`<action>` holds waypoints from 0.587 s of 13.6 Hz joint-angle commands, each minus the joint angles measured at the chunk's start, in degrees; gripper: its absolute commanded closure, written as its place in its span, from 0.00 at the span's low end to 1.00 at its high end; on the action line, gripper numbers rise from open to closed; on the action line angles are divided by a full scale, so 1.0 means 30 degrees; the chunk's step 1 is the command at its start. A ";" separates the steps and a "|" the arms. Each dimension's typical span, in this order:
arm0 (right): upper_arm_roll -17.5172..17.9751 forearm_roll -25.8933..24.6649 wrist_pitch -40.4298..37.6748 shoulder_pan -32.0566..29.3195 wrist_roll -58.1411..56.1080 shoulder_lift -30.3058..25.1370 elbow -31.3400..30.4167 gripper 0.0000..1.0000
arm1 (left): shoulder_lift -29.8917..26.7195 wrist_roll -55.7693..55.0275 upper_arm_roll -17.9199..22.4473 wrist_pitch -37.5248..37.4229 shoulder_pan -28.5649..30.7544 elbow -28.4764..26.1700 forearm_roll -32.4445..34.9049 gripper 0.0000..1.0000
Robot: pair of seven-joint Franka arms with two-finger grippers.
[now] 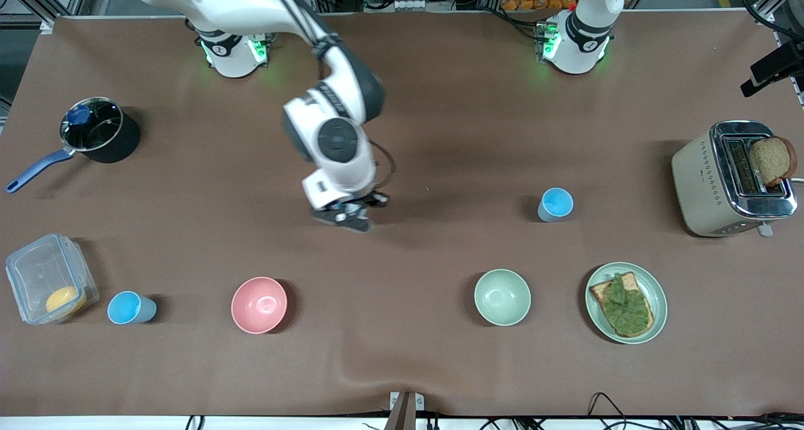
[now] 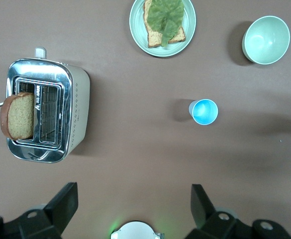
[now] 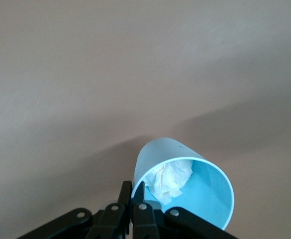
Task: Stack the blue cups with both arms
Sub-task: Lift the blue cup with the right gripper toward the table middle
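My right gripper [image 3: 132,186] is shut on the rim of a blue cup [image 3: 185,181] with a white crumpled bit inside, one finger inside the wall and one outside. In the front view this gripper [image 1: 352,220] is over the middle of the table, and its wrist hides the cup. A second blue cup [image 1: 555,204] stands upright toward the left arm's end and also shows in the left wrist view [image 2: 204,111]. A third blue cup [image 1: 130,307] stands near the clear box. My left gripper [image 2: 134,191] is open, empty and high over the table by its own base, at the right edge of the front view.
A pink bowl [image 1: 259,304] and a pale green bowl [image 1: 502,297] sit nearer the front camera. A plate with toast and lettuce [image 1: 626,302] and a toaster [image 1: 728,179] are at the left arm's end. A black pot [image 1: 100,130] and a clear box [image 1: 47,278] are at the right arm's end.
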 commanded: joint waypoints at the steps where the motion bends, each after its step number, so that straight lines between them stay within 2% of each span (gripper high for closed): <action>1: -0.0388 -0.0218 -0.0438 0.1713 0.1108 0.2616 0.3154 1.00 | -0.0121 0.0510 0.0014 -0.0271 0.0189 0.0082 -0.0386 0.00; 8: -0.0389 -0.0101 -0.0467 0.3011 0.2429 0.3412 0.3159 1.00 | -0.0267 0.0160 -0.0220 -0.0681 0.0073 0.0053 -0.0444 0.00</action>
